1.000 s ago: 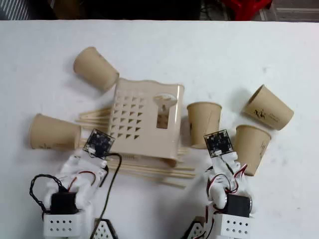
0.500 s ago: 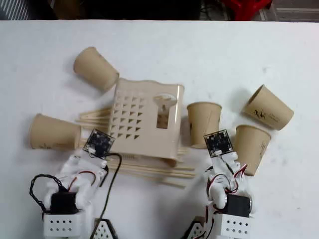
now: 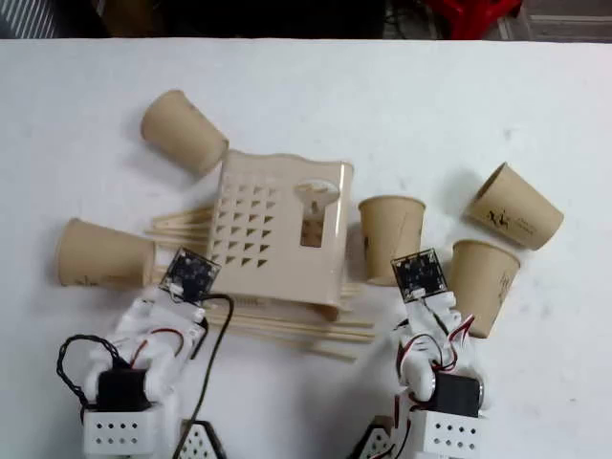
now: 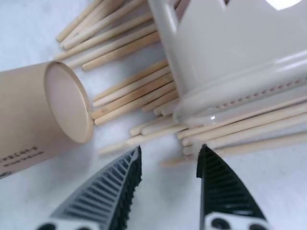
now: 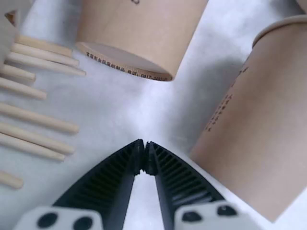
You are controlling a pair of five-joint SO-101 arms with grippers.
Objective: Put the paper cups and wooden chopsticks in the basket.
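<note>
The high view looks down over the whole table (image 3: 430,115). Both wrist views sit close above it, looking past the left hand (image 4: 170,152) and right hand (image 5: 145,146) at wooden chopsticks (image 4: 127,93) and paper cups (image 5: 144,28) also seen from above.

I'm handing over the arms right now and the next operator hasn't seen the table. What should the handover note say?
Left gripper: open, empty, low over the table beside the chopsticks and the basket.
Right gripper: shut, empty, between two cups.
The basket lies tipped over across the chopsticks. Five cups lie on their sides around it.
Done: nothing yet, by the look of it.
Left: stand the basket up, then load all the cups and chopsticks.
</note>
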